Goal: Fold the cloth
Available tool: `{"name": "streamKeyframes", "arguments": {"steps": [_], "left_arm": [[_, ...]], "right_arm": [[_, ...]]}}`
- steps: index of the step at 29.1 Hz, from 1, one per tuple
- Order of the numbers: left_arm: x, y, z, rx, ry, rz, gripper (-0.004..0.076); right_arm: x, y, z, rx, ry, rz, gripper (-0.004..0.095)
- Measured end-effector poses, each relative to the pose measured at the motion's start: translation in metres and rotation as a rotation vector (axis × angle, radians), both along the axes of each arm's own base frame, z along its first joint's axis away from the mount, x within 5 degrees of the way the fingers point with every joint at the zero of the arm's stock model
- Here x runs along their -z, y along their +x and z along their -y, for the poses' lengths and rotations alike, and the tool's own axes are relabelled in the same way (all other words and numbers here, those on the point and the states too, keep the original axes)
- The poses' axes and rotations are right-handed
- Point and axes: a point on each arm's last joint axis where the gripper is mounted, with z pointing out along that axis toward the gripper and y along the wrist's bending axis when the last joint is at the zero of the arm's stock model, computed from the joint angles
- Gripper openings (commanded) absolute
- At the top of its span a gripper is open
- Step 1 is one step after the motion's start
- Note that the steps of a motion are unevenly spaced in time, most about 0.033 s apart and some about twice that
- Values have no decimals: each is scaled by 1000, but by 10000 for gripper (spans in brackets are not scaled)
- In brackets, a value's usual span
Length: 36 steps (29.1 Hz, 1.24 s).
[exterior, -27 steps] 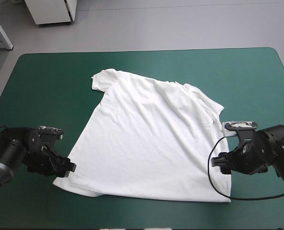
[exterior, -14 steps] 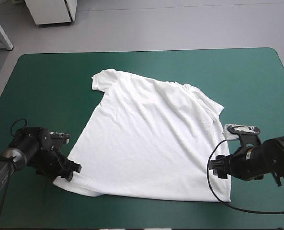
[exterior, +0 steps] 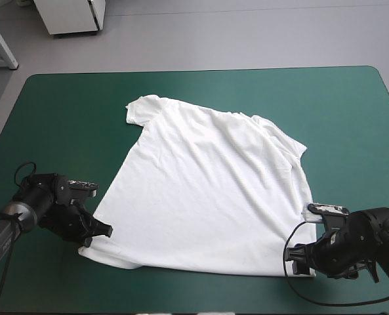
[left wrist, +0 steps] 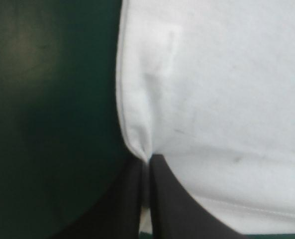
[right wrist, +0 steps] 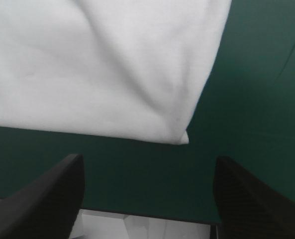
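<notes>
The white T-shirt (exterior: 207, 190) lies spread flat on the teal-green cover, its hem toward the near edge. My left gripper (exterior: 99, 233) sits at the hem's near-left corner. In the left wrist view its black fingers (left wrist: 132, 199) meet in an arch, pinching a fold of the T-shirt (left wrist: 212, 99) at the corner. My right gripper (exterior: 300, 262) is moving above the hem's near-right corner. In the right wrist view its fingers (right wrist: 48, 199) stand wide apart, with the T-shirt's corner (right wrist: 179, 137) just ahead of them and bare cover between them.
Bare teal-green cover (exterior: 69, 111) lies around the shirt on all sides. The table's near edge (right wrist: 137, 221) shows just under the right gripper. One sleeve (exterior: 142, 108) points to the far left, the other sleeve (exterior: 292, 147) to the right.
My left gripper has gone from open to shut on the hem's left corner. The right gripper has moved toward the near edge, down to the hem's right corner, still open.
</notes>
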Motion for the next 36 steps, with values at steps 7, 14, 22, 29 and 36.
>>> {"name": "streamKeyframes", "arguments": {"steps": [7,14,22,29,36], "left_arm": [[0,0,0,4,-1,6,-9],[0,-1,0,21,-6,12,-9],[-2,1,1,40,-9,18,-9],[-47,22,7,10,-80,211,-9],[-208,31,9,35,-114,701,-9]], "right_arm": [[24,3,-3,29,19,-36,669],[43,22,-9,19,-10,-115,388],[42,36,-15,-42,36,0,-15],[-28,61,-12,-27,1,266,-15],[-170,78,-12,-6,62,673,-15]]}}
